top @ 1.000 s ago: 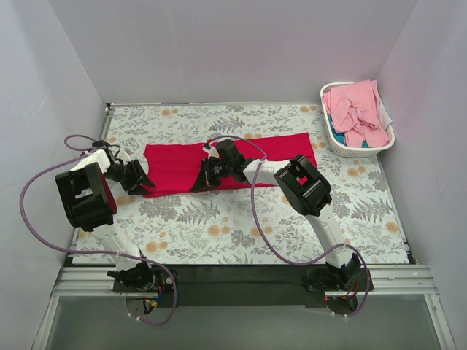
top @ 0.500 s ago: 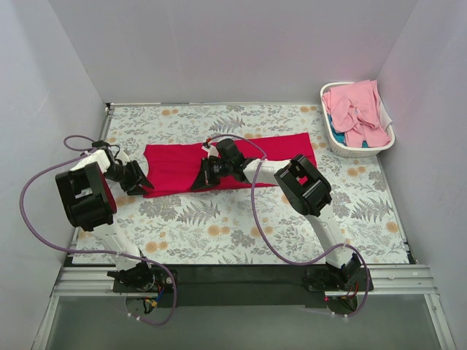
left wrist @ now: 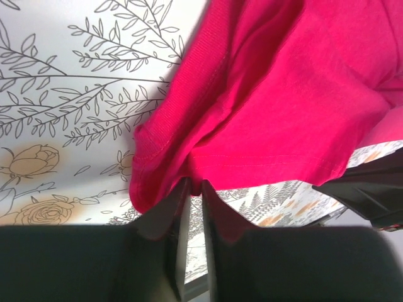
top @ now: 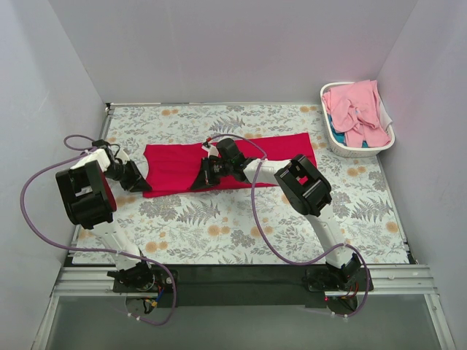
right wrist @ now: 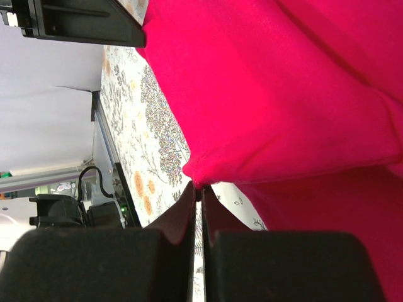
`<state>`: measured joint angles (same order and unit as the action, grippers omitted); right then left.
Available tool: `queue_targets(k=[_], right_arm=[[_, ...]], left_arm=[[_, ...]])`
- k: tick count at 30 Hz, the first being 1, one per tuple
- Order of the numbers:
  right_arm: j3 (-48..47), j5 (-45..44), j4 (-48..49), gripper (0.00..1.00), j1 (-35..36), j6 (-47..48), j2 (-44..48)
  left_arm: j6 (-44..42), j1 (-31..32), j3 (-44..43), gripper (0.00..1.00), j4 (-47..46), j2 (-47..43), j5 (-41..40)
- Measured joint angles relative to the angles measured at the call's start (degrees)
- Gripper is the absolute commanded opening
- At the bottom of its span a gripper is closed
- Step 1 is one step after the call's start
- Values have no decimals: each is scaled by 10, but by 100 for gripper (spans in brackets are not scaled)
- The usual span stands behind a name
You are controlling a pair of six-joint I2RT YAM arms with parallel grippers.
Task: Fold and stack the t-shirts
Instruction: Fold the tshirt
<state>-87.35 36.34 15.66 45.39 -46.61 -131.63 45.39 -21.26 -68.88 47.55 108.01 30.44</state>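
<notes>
A crimson red t-shirt (top: 241,155) lies as a long folded strip across the far middle of the flowered table (top: 219,219). My left gripper (top: 141,185) is shut on the shirt's near left edge (left wrist: 195,182) and pinches a fold of red cloth. My right gripper (top: 198,183) is shut on the shirt's near edge at mid length, holding a corner of red cloth (right wrist: 200,182). Pale pink t-shirts (top: 357,109) lie heaped in the basket at the far right.
A white plastic laundry basket (top: 337,146) stands at the far right corner against the wall. Purple cables (top: 255,211) loop from both arms over the table. Grey walls close the table on three sides.
The shirt's near edge has hardly moved. The right gripper stayed in place; the left gripper pulled slightly outward.
</notes>
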Motion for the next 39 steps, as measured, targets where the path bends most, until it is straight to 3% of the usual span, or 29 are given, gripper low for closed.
queue_targets(k=[3,8,17,30,39], right_arm=[[0,1,0,1,0,0,0],[-3,6,0,1,-4,0,0],[-39,16,7,1,-28,2,0],[-134,14,17,1,-56,35,-38],[-135,16,20,1,-63,33,-76]], left_arm=[[1,0,-2,0,0,-1,5],[1,0,-19,0,8,-1,19],[5,0,-131,0,17,7,59],[65,7,-260,0,-30,135,125],[74,24,-273,0,-52,142,129]])
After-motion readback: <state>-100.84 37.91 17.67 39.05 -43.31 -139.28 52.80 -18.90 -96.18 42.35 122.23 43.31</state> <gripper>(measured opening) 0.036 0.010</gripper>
